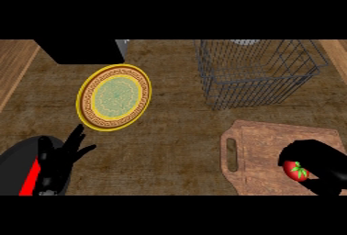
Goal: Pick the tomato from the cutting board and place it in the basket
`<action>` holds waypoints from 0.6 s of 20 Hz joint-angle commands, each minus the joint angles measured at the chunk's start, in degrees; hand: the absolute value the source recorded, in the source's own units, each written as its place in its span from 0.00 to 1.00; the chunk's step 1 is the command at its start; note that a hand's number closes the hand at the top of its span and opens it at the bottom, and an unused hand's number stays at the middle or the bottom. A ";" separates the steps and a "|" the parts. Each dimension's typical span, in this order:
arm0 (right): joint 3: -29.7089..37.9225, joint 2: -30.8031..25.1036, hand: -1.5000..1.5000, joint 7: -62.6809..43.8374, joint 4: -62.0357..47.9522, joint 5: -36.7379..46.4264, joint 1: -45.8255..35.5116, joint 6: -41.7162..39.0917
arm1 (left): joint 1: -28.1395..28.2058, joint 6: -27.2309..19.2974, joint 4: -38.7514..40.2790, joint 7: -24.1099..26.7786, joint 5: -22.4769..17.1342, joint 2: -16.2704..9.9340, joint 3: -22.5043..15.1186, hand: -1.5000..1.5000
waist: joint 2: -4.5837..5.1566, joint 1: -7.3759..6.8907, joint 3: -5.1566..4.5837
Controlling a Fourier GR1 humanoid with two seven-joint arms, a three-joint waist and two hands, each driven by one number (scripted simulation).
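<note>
A red tomato (295, 170) with a green stem lies on the wooden cutting board (261, 151) at the lower right. My right hand (318, 161) is over the board and curls round the tomato, hiding part of it. The grey wire basket (256, 73) stands behind the board at the upper right. At the lower left my left hand (66, 155) rests open with its fingers pointing up, holding nothing.
A yellow plate (114, 97) with a green centre and patterned rim lies left of the middle. A black box (80, 50) stands at the back left. A pale wooden strip runs along the counter's left edge.
</note>
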State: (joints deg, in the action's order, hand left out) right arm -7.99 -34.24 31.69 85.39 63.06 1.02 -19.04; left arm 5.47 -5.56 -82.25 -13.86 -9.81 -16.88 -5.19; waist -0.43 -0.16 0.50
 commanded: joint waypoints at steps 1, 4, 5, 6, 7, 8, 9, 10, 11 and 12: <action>-2.60 1.85 1.00 0.86 1.22 4.20 1.98 6.48 | 3.23 0.23 1.68 0.43 1.54 0.76 -0.89 0.50 | 0.39 0.12 -0.49; -0.99 0.87 1.00 3.02 -1.66 4.87 -0.07 6.99 | 1.23 1.60 1.68 -2.02 0.79 0.33 0.29 0.50 | 0.43 0.09 -0.49; -1.58 2.76 1.00 2.35 -5.78 5.83 -2.16 8.48 | 5.90 2.64 -0.10 0.62 0.18 0.21 0.14 0.50 | 0.46 -0.41 -0.48; -3.63 7.10 1.00 -6.96 5.43 5.65 1.18 1.95 | 0.50 0.73 2.40 -2.51 0.85 1.41 -0.03 0.50 | 0.35 0.53 -0.55; -7.02 12.62 1.00 -14.74 7.12 8.50 1.26 0.25 | 2.24 0.69 0.90 -1.56 1.00 0.85 -0.06 0.50 | 0.27 0.40 -0.59; -9.59 18.16 1.00 -21.00 7.43 10.53 0.13 -1.10 | 2.49 1.51 1.68 -0.38 0.79 0.03 0.42 0.50 | 0.26 0.08 -0.70; -11.29 21.73 1.00 -25.02 6.85 12.17 -0.35 -2.11 | 3.39 1.47 2.16 0.09 1.00 0.41 0.00 0.50 | 0.37 -0.46 -0.77; -12.28 25.18 1.00 -28.86 6.73 13.33 -0.07 -2.57 | 2.40 1.06 0.49 -1.71 1.28 0.38 -0.67 0.50 | 0.29 -0.38 -0.73; -12.56 28.33 1.00 -32.29 7.41 13.94 -0.12 -3.00 | 2.21 1.31 1.09 -1.16 0.63 0.13 0.27 0.50 | 0.29 -0.08 -0.84; -14.33 31.28 1.00 -36.03 8.31 15.56 -0.69 -5.16 | 2.85 1.43 0.93 -0.64 0.66 0.66 -0.22 0.50 | 0.24 -0.40 -0.87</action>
State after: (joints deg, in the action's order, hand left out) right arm -17.07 -15.91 9.13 92.04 75.53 0.32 -20.97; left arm 6.62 -4.43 -83.58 -13.50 -9.49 -16.60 -4.49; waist -0.88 -0.12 -0.61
